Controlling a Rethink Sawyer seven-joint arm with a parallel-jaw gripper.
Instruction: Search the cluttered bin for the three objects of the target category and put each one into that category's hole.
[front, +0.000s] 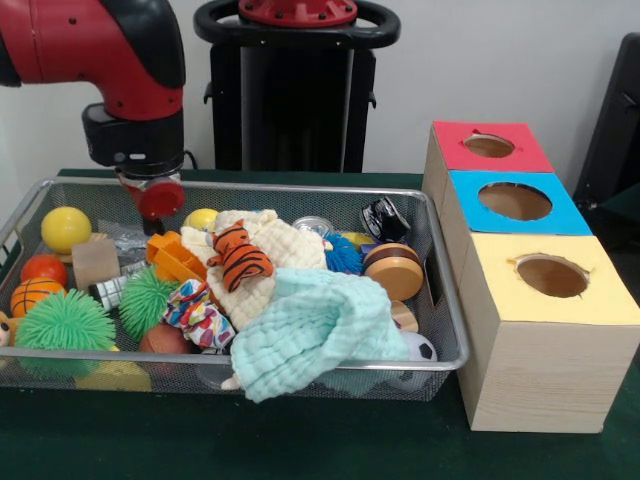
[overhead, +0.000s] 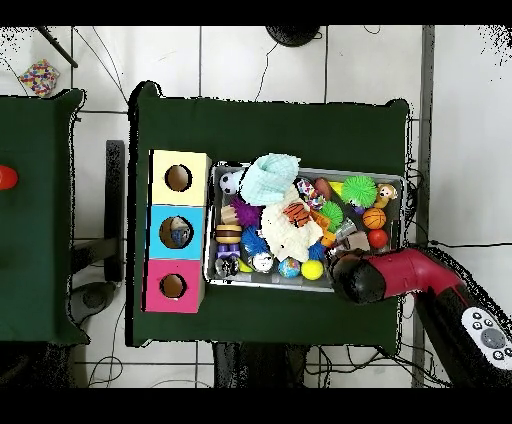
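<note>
A red robot arm hangs over one end of a wire bin (front: 20, 215) full of toys on a green tabletop (front: 300, 450).

The gripper (front: 160, 200) sits low above the bin's rear corner, just beside a yellow ball (front: 66, 228) and an orange block (front: 176, 257); whether its fingers are spread I cannot tell. A tiger toy (front: 240, 255) lies on cloths mid-bin. Three boxes with holes, red (front: 489, 146), blue (front: 515, 201), yellow (front: 551, 275), stand at the bin's other end.

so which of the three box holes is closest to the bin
In the front view, all three holes are about equally close; the yellow box stands right beside the wire bin, as do the blue box and red box behind it.
</note>
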